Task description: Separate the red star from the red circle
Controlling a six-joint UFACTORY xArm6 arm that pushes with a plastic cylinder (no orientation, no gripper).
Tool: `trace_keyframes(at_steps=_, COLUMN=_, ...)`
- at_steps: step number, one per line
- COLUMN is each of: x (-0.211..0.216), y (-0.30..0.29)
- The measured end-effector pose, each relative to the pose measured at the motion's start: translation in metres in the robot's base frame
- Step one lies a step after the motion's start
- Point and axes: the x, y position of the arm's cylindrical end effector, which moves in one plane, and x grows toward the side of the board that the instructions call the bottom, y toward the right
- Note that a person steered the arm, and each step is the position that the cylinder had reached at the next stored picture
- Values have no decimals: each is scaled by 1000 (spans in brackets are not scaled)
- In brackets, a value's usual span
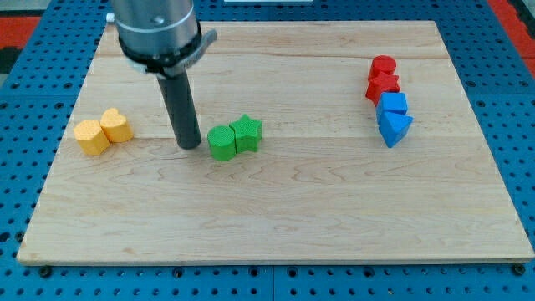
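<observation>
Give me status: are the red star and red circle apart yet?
Nothing done yet: the red circle block and red star block touch at the wooden board's right. In hand: my tip sits far left, beside the green blocks. Left: cross over, push them apart.

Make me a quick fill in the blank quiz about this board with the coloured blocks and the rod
1. My tip rests just to the view's left of the two ____ blocks.
2. The red circle and the red star are ____ each other.
3. Directly below the red star sit two ____ blocks.
4. The two yellow blocks lie at the view's ____ side.

Missing words: green; touching; blue; left
</observation>
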Motion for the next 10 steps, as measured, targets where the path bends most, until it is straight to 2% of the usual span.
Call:
trace_keyframes(at_steps=1, x=29, y=49)
trace_keyframes(at_steps=2, x=32, y=162)
trace_keyframes(at_steps=4, x=14, y=331)
trace_keyframes(at_steps=6, x=-61, y=316)
trace_keyframes(at_steps=7, x=-78, y=320)
trace_keyframes(at_steps=8, x=-120, y=278)
trace_keyframes(at_steps=9, x=-136, y=228)
trace_keyframes(at_steps=10, x=-142, y=211)
